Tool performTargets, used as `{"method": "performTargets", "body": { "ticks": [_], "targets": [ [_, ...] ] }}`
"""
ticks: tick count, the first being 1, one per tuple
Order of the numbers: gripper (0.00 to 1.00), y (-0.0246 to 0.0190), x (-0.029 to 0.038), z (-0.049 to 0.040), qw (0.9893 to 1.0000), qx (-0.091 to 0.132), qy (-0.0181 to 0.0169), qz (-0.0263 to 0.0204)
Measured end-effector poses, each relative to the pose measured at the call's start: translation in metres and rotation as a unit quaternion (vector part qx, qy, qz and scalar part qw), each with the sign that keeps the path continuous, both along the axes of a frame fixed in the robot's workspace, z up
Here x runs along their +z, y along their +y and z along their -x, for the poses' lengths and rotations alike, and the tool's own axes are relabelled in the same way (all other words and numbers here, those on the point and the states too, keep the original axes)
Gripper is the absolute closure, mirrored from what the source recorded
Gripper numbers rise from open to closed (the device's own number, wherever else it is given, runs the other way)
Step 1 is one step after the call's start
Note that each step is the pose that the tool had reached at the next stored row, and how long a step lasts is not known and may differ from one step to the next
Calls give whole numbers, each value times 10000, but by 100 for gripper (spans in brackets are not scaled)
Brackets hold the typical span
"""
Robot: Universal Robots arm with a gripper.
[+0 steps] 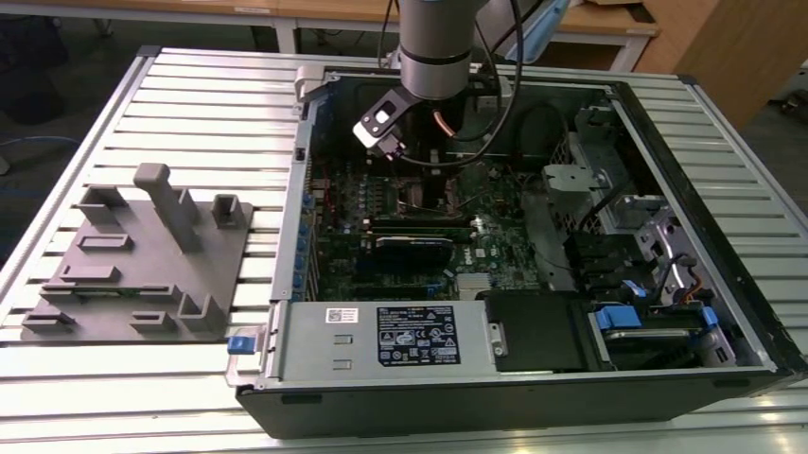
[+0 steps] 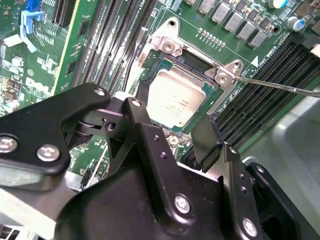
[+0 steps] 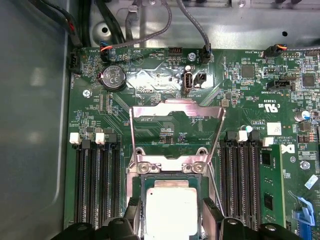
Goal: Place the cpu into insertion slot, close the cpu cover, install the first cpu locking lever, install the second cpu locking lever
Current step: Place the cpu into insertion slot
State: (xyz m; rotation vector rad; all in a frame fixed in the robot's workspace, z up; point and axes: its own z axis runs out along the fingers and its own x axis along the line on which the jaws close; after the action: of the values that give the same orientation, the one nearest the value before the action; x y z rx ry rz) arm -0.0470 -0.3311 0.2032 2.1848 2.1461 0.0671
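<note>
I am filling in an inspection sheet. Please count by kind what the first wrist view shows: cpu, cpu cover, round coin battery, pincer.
cpu: 1
cpu cover: 1
coin battery: 1
pincer: 1
Total: 4

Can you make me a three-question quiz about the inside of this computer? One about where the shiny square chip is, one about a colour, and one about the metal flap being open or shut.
1. Where is the cpu?
A) dangling in the air
B) lying on a cable
C) in the insertion slot

2. What colour is the circuit board?
A) green
B) red
C) white

3. How is the cpu cover?
A) shut over the cpu
B) swung open
C) bent in half

Answers:
1 C: in both wrist views its silvery top sits flat inside the slot's rim.
2 A: the board is green all around the slot.
3 B: in the first wrist view the frame is flipped away from the cpu, and green board shows through its window.
</note>
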Motion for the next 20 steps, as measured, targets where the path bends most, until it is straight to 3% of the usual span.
{"method": "performTargets", "body": {
  "ticks": [2,5,7,8,10,11,15,19,20],
  "targets": [
    [39,0,0,0,10000,0,0,0],
    [47,0,1,0,10000,0,0,0],
    [59,0,1,0,10000,0,1,1],
    [59,0,1,0,10000,0,0,0],
    [71,0,1,0,10000,0,0,0],
    [71,0,1,0,10000,0,0,0],
    [88,0,1,0,10000,0,0,0],
    [90,0,2,0,10000,0,3,0],
    [90,0,2,-2,10000,1,41,1]
  ]
}}
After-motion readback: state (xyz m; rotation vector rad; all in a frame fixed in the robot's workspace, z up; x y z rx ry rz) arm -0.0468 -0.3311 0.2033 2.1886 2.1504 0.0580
